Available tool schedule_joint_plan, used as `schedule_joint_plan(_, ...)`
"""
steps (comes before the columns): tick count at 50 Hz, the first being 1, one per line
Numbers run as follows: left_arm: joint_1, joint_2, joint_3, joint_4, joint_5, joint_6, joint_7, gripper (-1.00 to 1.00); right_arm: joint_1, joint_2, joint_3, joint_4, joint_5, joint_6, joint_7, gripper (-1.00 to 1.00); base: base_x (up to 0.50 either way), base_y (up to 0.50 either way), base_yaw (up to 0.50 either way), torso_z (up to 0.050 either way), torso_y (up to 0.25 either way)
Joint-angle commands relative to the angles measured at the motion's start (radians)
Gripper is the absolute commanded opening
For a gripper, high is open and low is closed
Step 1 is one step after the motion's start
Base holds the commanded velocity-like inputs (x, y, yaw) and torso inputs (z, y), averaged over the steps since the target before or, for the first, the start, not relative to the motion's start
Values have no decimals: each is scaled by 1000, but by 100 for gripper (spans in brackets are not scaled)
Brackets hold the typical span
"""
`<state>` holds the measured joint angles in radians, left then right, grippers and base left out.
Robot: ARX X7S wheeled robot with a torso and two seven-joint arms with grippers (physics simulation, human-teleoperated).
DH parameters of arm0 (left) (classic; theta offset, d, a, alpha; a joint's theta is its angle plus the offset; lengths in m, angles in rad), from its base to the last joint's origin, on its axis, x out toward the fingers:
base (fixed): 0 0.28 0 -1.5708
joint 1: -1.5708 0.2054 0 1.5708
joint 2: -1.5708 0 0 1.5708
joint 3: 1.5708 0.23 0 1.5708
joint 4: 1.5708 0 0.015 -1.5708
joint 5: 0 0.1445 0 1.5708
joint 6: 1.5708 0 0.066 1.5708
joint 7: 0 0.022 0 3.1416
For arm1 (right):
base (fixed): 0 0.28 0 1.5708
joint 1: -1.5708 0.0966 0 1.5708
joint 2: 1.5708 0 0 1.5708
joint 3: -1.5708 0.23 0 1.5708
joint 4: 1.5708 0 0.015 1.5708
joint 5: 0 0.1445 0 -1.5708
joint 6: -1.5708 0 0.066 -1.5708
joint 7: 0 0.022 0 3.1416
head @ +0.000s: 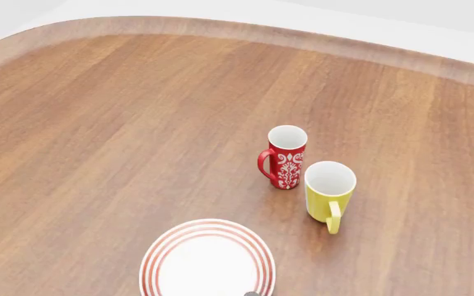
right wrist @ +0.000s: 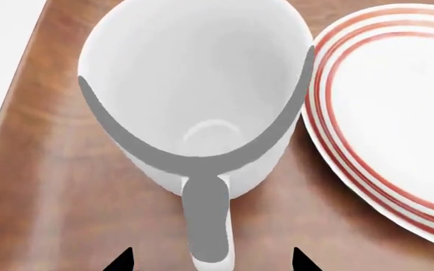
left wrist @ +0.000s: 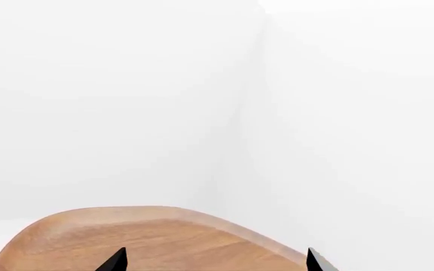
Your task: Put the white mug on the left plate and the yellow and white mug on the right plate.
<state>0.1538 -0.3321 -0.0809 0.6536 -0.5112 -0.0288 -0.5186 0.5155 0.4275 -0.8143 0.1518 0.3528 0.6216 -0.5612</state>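
Only the two black fingertips of the left gripper [left wrist: 213, 261] show, the rest cut off by the frame edge, with the far tabletop [left wrist: 164, 237] edge beyond the jaws. The right gripper [right wrist: 212, 261] likewise shows only tips; the white mug [right wrist: 194, 96] handle between the jaws and the plate [right wrist: 398, 113] beside them are cropped.

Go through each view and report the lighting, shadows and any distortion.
Head view: even, soft light, only faint shadows by the small yellow mug with white inside and the red patterned mug, no glare. Left wrist view: mostly washed-out white above the brown wooden table. Right wrist view: the large plain white ceramic mug looms stretched by closeness, its rim shaded grey.
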Motion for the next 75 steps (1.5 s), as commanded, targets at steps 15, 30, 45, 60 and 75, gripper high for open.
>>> schedule_joint_plan(15,-16,14,-5,-34,38,-19,26,100,23,15,-18,-138,-27,53,-13,-100,0,0,0,0,0)
schedule_joint_plan(30,-15,9,1,-30,39,-18,22,100,24,59,50,-397,1,144,81,-100,0,0,0,0,0)
schedule_joint_plan(45,-20,5,1,-37,35,-12,20,100,-25,45,286,-360,86,98,211,-100,0,0,0,0,0)
schedule_joint_plan(60,-20,0,3,-38,29,-8,19,100,37,-51,377,-93,90,14,250,-100,0,0,0,0,0)
schedule_joint_plan(75,-12,-3,8,-35,26,-2,19,100,149,-199,334,389,12,-208,179,-100,0,0,0,0,0)
